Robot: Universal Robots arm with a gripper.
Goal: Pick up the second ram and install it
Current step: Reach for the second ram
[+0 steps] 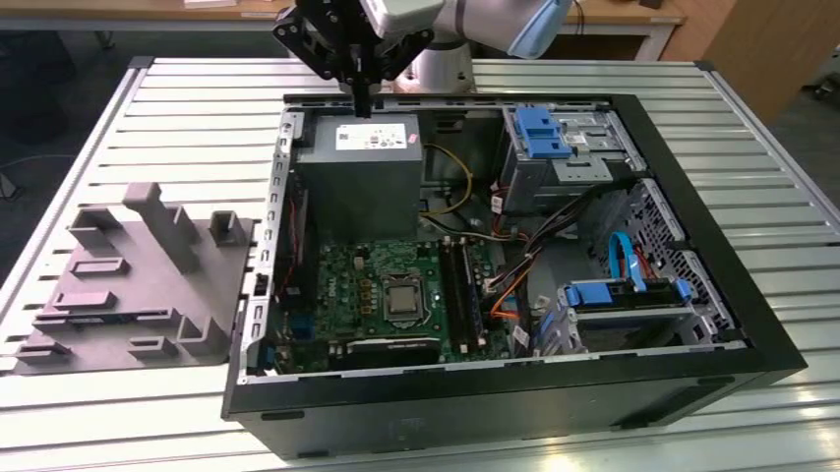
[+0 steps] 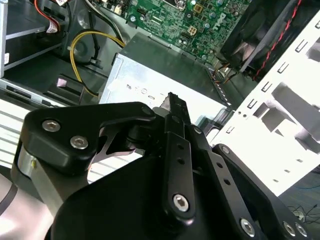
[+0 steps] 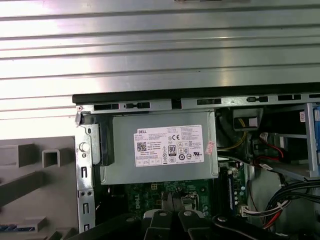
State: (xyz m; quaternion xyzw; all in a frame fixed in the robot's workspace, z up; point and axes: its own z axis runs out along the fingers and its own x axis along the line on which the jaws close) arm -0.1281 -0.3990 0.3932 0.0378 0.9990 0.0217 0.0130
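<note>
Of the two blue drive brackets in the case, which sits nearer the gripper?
The blue bracket beside the grey power supply, at the case end nearest the gripper. The other blue bracket lies at the opposite end.

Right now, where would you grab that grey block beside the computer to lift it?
Probably the tall upright post on the grey block, coming straight down from above. It stands clear of the low base with flat opposite faces to pinch; the base looks too wide.
</note>
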